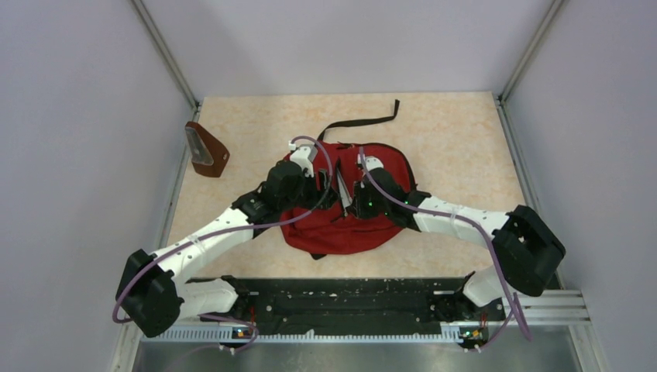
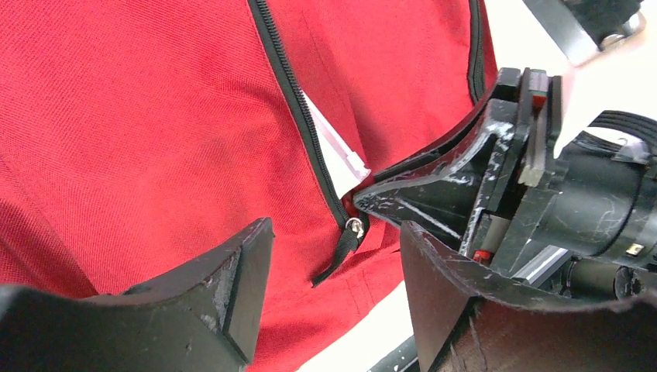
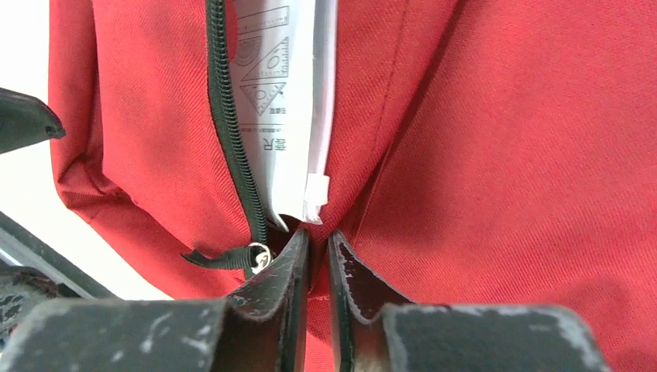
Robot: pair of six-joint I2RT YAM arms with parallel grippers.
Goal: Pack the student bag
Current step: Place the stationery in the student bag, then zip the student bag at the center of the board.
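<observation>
student bag (image 1: 341, 229) lies near-to-far, top far; left jaws spread, right jaws pinch it

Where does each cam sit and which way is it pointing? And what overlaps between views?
Top external: above and behind the bases, looking down at the table and student bag; left arm and right arm show whole.
Left wrist: close over the bag's zipper; own left gripper open at bottom, right gripper at right.
Right wrist: close, facing the open zipper and white packet; own fingers pinching red fabric.
Shared: both wrist views show the zipper pull and packet.
</observation>
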